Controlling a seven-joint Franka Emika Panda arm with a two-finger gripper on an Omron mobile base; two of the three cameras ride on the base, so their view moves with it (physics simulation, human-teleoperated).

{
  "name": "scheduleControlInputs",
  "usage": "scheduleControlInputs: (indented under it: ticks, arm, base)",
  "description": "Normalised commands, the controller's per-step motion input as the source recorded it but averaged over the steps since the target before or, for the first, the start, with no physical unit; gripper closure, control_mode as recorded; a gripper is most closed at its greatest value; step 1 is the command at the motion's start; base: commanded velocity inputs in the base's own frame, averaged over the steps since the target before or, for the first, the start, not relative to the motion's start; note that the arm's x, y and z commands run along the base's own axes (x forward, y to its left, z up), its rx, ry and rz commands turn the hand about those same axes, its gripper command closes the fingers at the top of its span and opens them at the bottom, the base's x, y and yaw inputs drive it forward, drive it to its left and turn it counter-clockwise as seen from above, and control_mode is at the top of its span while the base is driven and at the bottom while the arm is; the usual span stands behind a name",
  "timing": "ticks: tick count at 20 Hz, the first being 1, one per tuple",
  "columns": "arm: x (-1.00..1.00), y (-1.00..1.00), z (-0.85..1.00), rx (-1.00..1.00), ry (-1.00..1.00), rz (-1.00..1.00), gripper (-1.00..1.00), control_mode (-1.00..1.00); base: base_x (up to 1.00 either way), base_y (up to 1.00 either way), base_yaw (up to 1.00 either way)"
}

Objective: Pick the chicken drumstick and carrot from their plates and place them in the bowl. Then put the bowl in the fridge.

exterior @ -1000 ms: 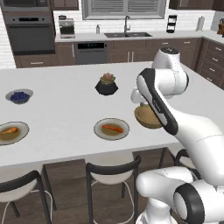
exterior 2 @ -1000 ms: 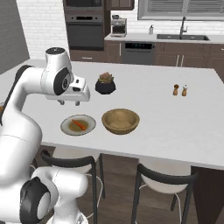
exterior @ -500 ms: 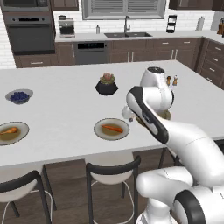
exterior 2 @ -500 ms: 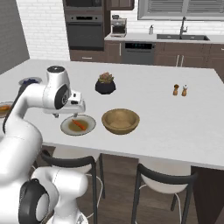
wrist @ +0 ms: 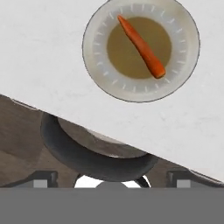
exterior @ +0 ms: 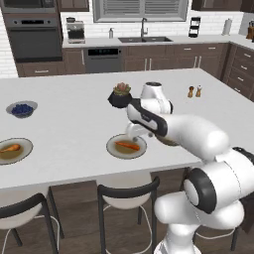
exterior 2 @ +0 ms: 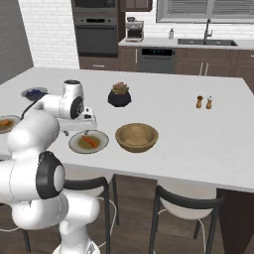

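I've got the gripper (exterior 2: 83,120) wide open, empty, above the carrot (wrist: 141,46) on its plate (wrist: 97,61); risk: carrot's slim, lies diagonal; misaligned fingers cd nudge it off-centre w/o gripping.

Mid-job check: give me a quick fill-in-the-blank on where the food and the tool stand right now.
The carrot lies on a ____.
The wooden bowl holds ____.
The chicken drumstick sits on the plate at the counter's far ____ in the left base view.
The tool hovers above the carrot's plate with jaws ____.

Missing words: plate; nothing; left; open
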Motion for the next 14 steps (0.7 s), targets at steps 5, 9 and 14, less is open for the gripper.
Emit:
scheduleControlInputs:
  ticks: [5, 9, 14]
  arm:
    - [0.42, 0.02, -0.52, -0.1, 0.09, 0.0, -1.0, -1.0]
    - [0.28, 0.01, -0.68, -0.17, 0.0, 0.0, -1.0, -1.0]
    - [0.49, 0.02, -0.53, -0.08, 0.0, 0.0, -1.0, -1.0]
  base:
    - [0.0, 0.0, 0.0]
    - [0.0, 0.0, 0.0]
    - [0.0, 0.0, 0.0]
